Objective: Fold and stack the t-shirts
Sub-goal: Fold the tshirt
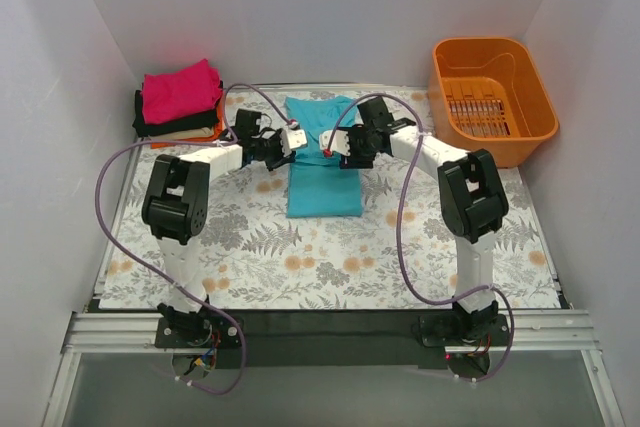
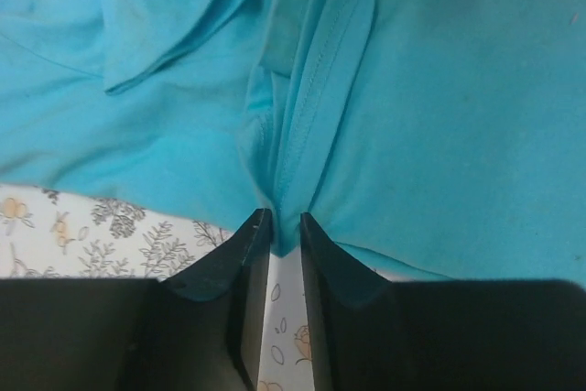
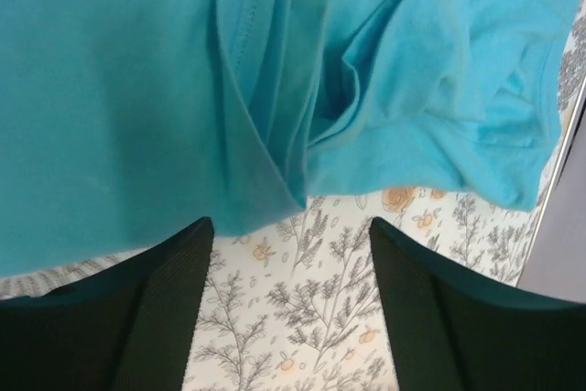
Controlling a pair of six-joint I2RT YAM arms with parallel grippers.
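Note:
A teal t-shirt (image 1: 322,172) lies folded into a long strip at the middle of the table. My left gripper (image 1: 291,141) is at its left edge, slightly open around a pinch of the teal cloth (image 2: 284,199). My right gripper (image 1: 340,150) is at the strip's right edge, open and empty, its fingers (image 3: 174,272) just short of the teal fold (image 3: 265,162). A stack of folded shirts stands at the back left: magenta-pink (image 1: 180,90) on top, black (image 1: 160,127) under it, orange (image 1: 195,137) at the bottom.
An orange plastic basket (image 1: 492,97) stands at the back right. The table carries a floral cloth (image 1: 330,257). White walls close in the back and both sides. Purple cables loop from both arms.

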